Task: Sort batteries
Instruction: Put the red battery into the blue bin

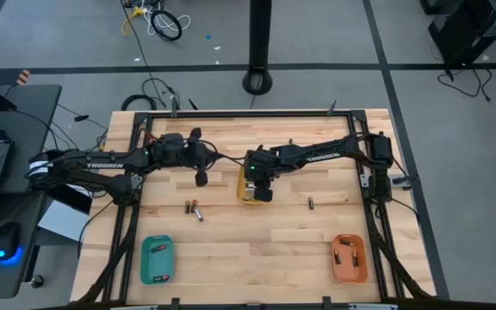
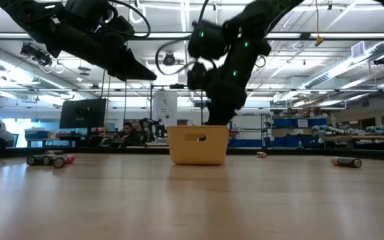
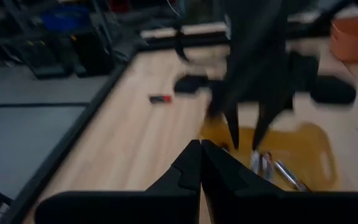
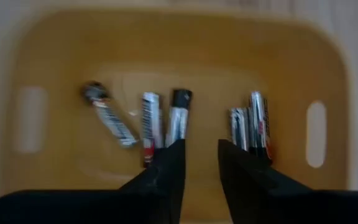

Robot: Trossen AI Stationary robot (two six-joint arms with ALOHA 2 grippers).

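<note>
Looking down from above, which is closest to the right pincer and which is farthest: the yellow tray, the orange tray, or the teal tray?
1. Yellow tray: directly under the right pincer, mid-table.
2. Orange tray: near the front edge, on the right arm's side.
3. Teal tray: near the front edge, on the left arm's side, farthest.

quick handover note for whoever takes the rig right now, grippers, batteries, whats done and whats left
Left gripper: shut, empty, raised over the table left of the yellow tray.
Right gripper: fingers slightly apart, nothing between them, pointing down into the yellow tray.
Yellow tray batteries: about six lie inside.
Done: teal tray and orange tray each hold some.
Left: loose batteries on the table, one more right of the yellow tray.
</note>
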